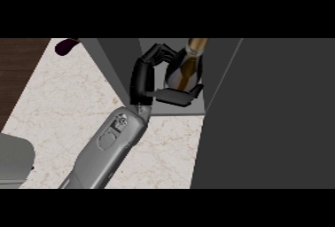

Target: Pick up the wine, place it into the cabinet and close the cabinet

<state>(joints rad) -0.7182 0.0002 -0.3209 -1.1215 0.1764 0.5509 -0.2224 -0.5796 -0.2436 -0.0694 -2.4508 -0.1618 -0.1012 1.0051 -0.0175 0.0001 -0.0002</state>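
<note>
Done: pick-up finished; the wine (186,73) is off the counter (65,102) and inside the open compartment of the cabinet (262,111), w/ my hand round it.
Wine: dark bottle, gold neck toward the far side, body betw. my fingers (157,54) and thumb (177,95). Can't tell if its base sits on the cabinet floor.
Left to do: set it down, let go, pull out, shut the cabinet; the opening is plainly not closed. I judge approx. halfway.
L hand (145,77): clamped round the wine. Fingers curl over the bottle's far side, thumb hooks the near side, close to the front edge of the cabinet floor.
L forearm (111,142): runs diagonally from the counter's near edge to the cabinet mouth, wrist at its front lip.
R side: hand not visible.
Other: small purple thing (65,45) at the counter's far edge, left of the cabinet, well apart from me.
</note>
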